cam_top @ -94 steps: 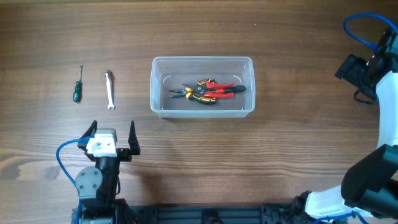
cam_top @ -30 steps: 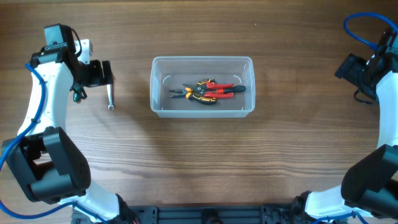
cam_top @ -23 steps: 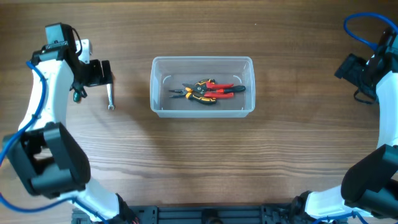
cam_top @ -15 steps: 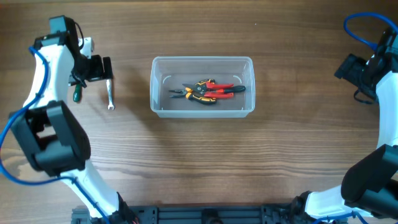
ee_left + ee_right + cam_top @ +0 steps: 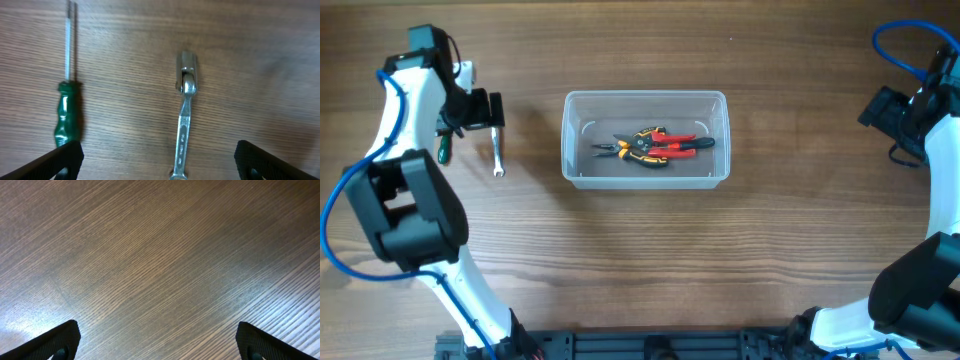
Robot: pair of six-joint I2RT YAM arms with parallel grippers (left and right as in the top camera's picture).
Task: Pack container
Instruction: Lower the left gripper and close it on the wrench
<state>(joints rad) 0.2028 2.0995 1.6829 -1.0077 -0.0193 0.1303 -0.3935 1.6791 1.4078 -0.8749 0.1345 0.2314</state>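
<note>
While the left gripper is held over the wrench and screwdriver, its fingers are seen spread wide. The container is found at the middle of the table, pliers inside; the right gripper is seen splayed, well apart.

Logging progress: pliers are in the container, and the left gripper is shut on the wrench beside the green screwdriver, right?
No. The left wrist view shows the left gripper open, jaws wide apart, the wrench lying ungripped on the table. Pliers are in the container, and the green screwdriver lies beside the wrench.
</note>
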